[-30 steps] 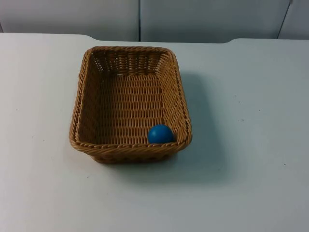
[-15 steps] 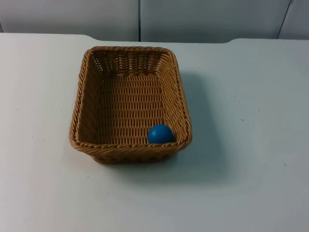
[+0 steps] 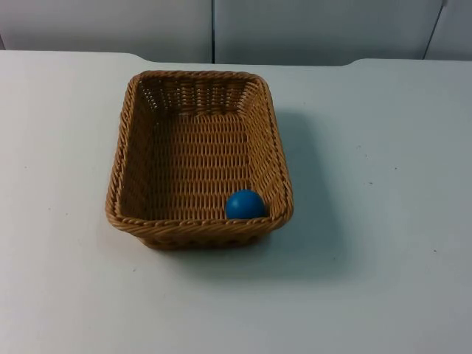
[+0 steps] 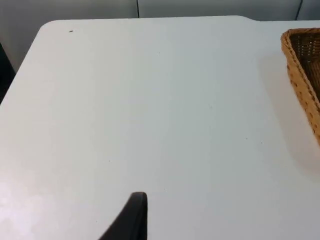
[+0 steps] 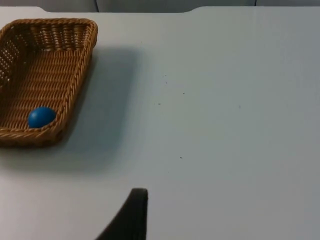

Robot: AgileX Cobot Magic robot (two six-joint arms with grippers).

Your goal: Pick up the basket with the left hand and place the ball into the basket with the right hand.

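A brown wicker basket [image 3: 118, 169] stands flat on the white table, a little left of centre in the top view. A blue ball [image 3: 244, 204] lies inside it, in the near right corner against the front wall. My left gripper [image 4: 137, 210] hovers over bare table well to the left of the basket [image 4: 300, 75], and nothing is on it. My right gripper [image 5: 136, 207] hangs over bare table to the right of the basket [image 5: 85, 55], apart from it, and the ball [image 5: 41, 117] is seen inside the weave from there.
The grey partition wall [image 3: 295, 29] closes off the far edge of the table. The table's left edge and a rounded corner [image 4: 45, 30] lie beyond the left gripper. Bare white table surrounds the basket on all sides.
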